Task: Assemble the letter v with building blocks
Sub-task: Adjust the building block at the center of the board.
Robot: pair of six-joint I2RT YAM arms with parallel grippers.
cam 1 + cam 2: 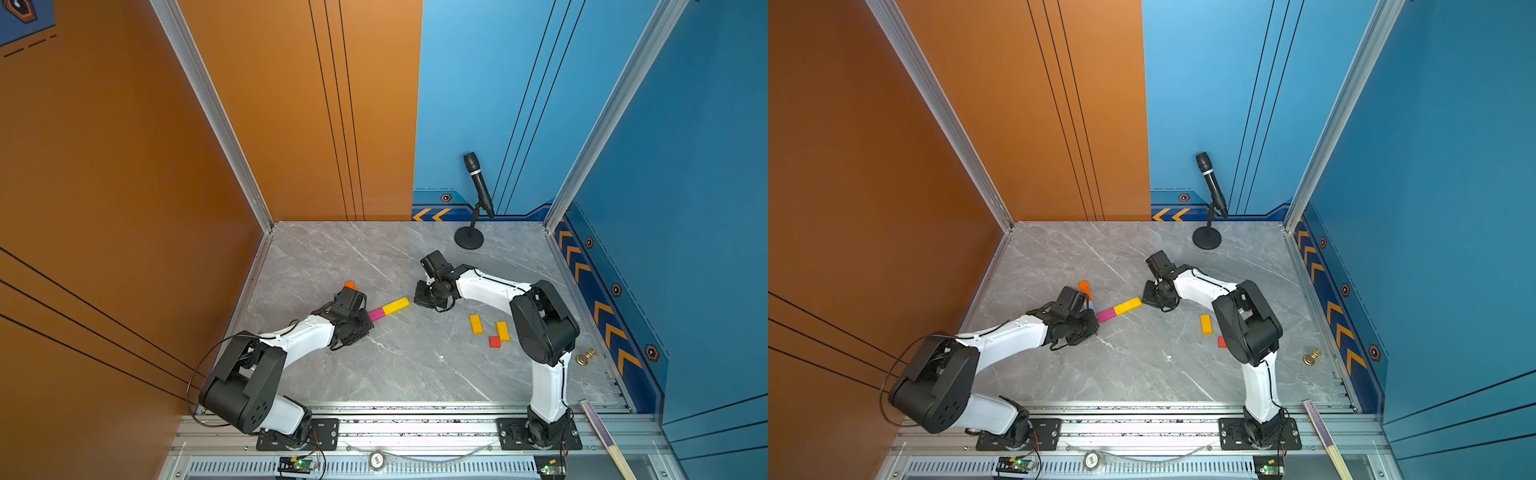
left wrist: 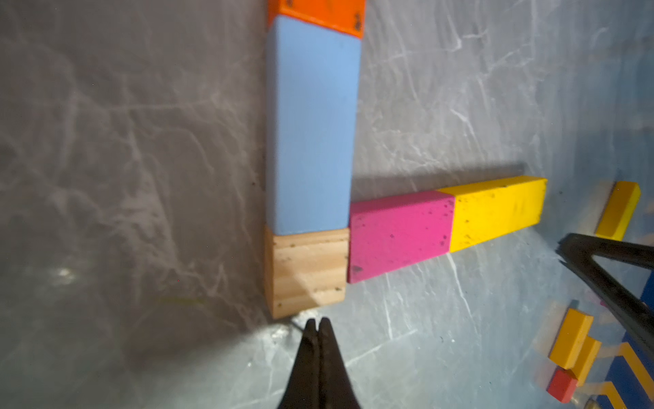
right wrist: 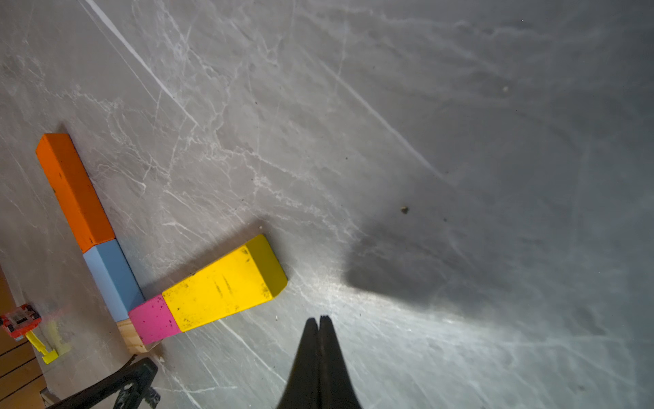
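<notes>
Two lines of building blocks meet at a corner on the grey table. An orange block [image 2: 318,16], a light blue block [image 2: 311,124] and a plain wood cube [image 2: 308,269] form one line. A pink block [image 2: 400,237] and a yellow block [image 2: 495,212] form the other, with the pink one butting against the blue block and the cube. My left gripper [image 2: 318,324] is shut and empty, its tips just off the cube's free end. My right gripper [image 3: 318,320] is shut and empty, a short way off the far end of the yellow block [image 3: 223,287].
Two amber blocks [image 1: 476,324] [image 1: 503,331] and a red cube [image 1: 494,342] lie loose by the right arm. A microphone on a stand [image 1: 478,187] is at the back, a brass knob [image 1: 586,356] sits near the right wall, and a flat stick [image 1: 606,436] lies at the front right.
</notes>
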